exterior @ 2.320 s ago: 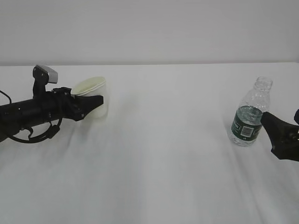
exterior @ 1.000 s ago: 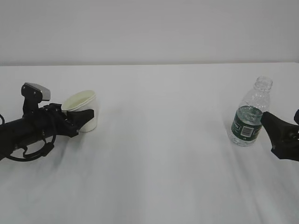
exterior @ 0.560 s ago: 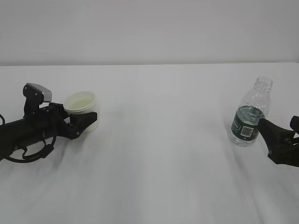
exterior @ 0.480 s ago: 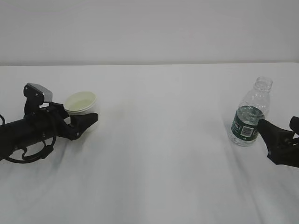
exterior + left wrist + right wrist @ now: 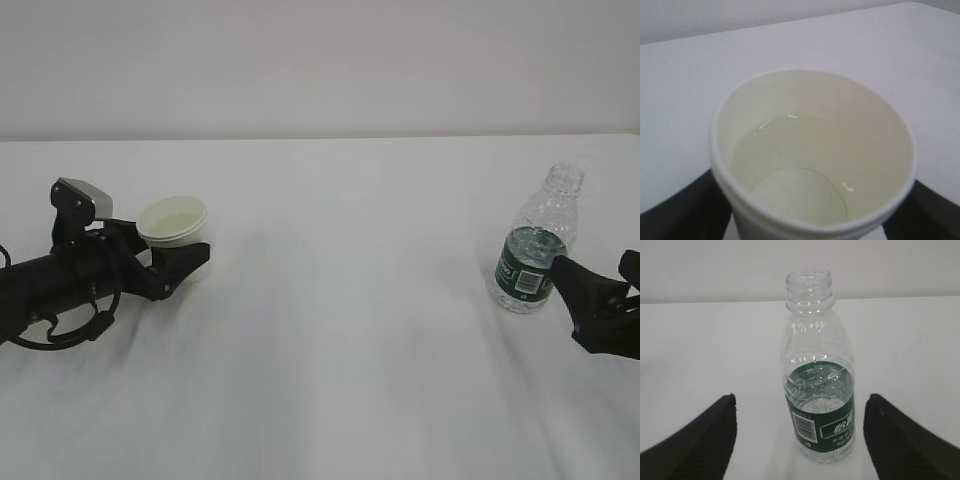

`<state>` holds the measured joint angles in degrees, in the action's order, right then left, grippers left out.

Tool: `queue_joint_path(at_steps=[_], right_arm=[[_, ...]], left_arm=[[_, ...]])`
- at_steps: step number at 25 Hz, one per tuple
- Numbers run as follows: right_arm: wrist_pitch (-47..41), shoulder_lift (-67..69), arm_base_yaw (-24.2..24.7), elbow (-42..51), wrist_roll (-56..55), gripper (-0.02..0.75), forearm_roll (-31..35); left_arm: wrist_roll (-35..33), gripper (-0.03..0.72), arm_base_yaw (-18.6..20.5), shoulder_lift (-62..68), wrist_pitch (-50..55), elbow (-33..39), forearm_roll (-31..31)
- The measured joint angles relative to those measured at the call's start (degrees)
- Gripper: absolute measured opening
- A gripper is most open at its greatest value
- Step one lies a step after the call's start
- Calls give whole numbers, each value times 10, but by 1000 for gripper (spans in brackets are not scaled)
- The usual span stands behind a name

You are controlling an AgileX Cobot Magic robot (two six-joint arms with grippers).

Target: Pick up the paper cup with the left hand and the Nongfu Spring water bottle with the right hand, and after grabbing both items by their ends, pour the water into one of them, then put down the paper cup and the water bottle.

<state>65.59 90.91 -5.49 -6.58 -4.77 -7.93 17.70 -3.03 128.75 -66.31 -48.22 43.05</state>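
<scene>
Righted paper cup [image 5: 812, 160] (cream inside) holds water [image 5: 790, 170].

Capless bottle [image 5: 817, 385] upright (between spread claw [image 5: 800, 432]).

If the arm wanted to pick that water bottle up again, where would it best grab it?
Probably around the green label band of the water bottle, low on the body, coming in level from the side where the right gripper already faces it. The bottle stands upright and capless with water inside, so a low, level grip should keep it steady.
</scene>
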Motion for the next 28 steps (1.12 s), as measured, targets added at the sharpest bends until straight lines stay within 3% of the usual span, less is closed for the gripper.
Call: queue_joint_path(at_steps=[18,28], right_arm=[[0,0,0,0,0,592,-7],[0,0,0,0,0,592,-8]], left_arm=[[0,629,0,-33,9,1,15],[0,630,0,-72,18,61,11]])
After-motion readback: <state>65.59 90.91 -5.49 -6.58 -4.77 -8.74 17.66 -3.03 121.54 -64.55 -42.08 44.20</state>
